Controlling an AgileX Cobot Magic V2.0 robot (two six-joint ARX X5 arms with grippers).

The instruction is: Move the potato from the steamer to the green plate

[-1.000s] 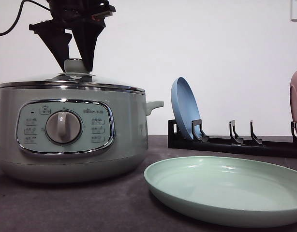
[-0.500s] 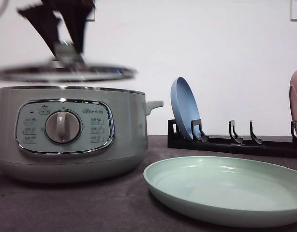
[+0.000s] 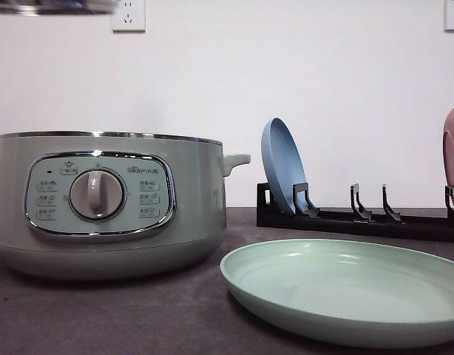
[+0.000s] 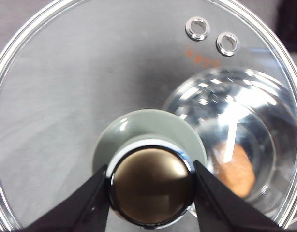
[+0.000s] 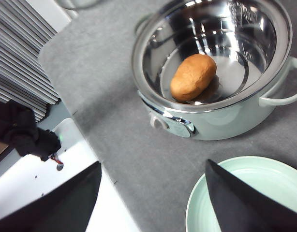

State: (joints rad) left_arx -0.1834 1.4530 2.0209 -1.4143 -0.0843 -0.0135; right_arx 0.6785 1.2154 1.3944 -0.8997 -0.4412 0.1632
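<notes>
Potato (image 5: 193, 77) lies inside the uncovered steamer (image 3: 109, 203). Left gripper (image 4: 151, 189) clamps the knob of the glass lid (image 4: 90, 82), held above. Right gripper (image 5: 153, 193) spread wide, empty, near the green plate (image 3: 345, 288).

Pale sage-green steamer (image 3: 109, 203) with chrome trim and shiny silver inside; orange-brown potato (image 5: 193, 77). Mint-green plate (image 3: 345, 292) on dark grey surface (image 3: 138, 314). Blue plate (image 3: 282, 166) in black rack (image 3: 360, 218); clear glass lid (image 4: 90, 77) with green-and-bronze knob (image 4: 151, 186); black gripper (image 4: 151, 203).
</notes>
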